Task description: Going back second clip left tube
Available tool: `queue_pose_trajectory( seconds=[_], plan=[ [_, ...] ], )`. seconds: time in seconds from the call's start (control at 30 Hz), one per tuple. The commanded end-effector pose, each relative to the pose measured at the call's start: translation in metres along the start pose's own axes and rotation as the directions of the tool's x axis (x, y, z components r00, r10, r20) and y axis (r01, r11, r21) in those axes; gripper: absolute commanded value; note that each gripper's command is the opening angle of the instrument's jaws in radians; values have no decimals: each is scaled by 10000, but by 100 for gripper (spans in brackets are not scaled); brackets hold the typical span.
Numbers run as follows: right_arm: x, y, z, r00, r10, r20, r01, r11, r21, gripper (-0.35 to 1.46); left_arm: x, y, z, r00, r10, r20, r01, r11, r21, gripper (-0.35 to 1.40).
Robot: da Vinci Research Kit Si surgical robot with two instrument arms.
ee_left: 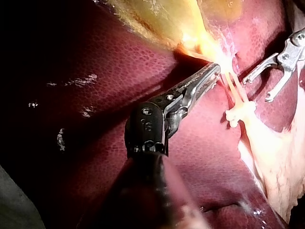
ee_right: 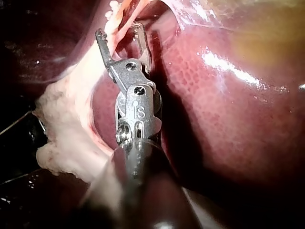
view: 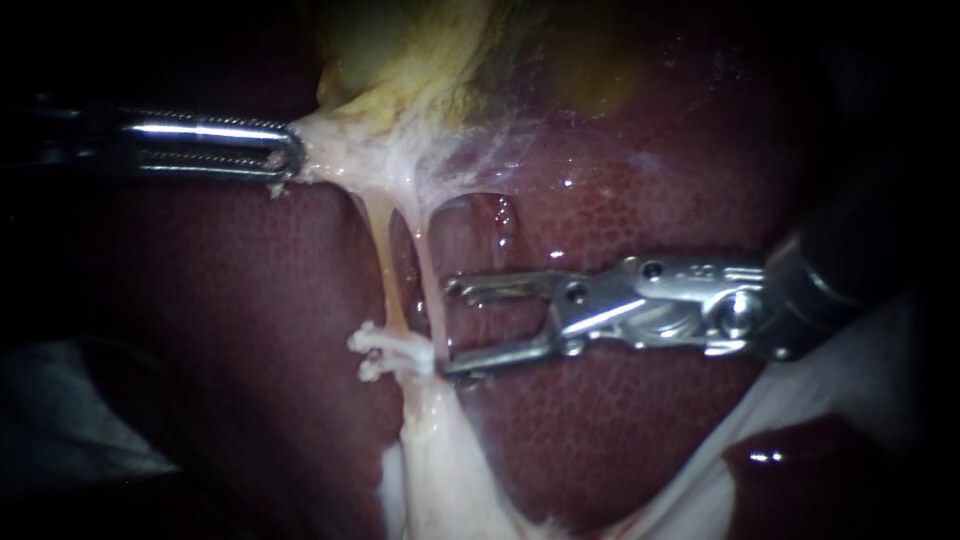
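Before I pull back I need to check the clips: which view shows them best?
Endoscope view: the clips lie side-on across the left tube, seen whole. Left wrist view shows them as a pale lump; right wrist view barely catches them.

The left tube (view: pixel 383 262) — pale, thin, stretched taut — carries two white clips (view: pixel 385 348) clamped across its lower end.

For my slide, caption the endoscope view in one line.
Left instrument grips tissue below the gallbladder; right instrument, jaws open, sits beside two tubes, white clips on the left tube.
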Motion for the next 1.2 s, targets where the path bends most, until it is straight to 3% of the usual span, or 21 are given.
queue_pose_trajectory(
  seconds=[0.03,0.17,0.37,0.6,0.77,0.97,1.2],
  plan=[
    [1,0,-6,10000,-41,-16,41,10000,-19,50,0,0,0,10000,0,0,0,10000,-1,-35],
    [2,-5,-37,9985,-522,157,523,9986,-24,50,0,0,-2,10000,2,4,-2,10000,-8,-35],
    [10,-18,-75,9771,-1697,1280,1758,9837,-379,50,0,-2,-1,10000,3,5,-3,10000,-11,-35],
    [24,-21,-101,9691,-2038,1392,2133,9753,-573,50,-7,-5,6,10000,44,-21,-44,10000,40,-35],
    [25,-21,-112,9683,-2078,1390,2167,9748,-526,50,-21,-11,22,9999,129,-95,-128,9998,118,-35],
    [24,-23,-116,9654,-2148,1477,2238,9735,-469,50,-44,-23,54,9995,286,165,-287,9996,48,-35],
    [23,-23,-119,9653,-2158,1474,2244,9735,-448,50,-50,-33,71,9991,336,262,-337,9994,22,-35]
  ],
)
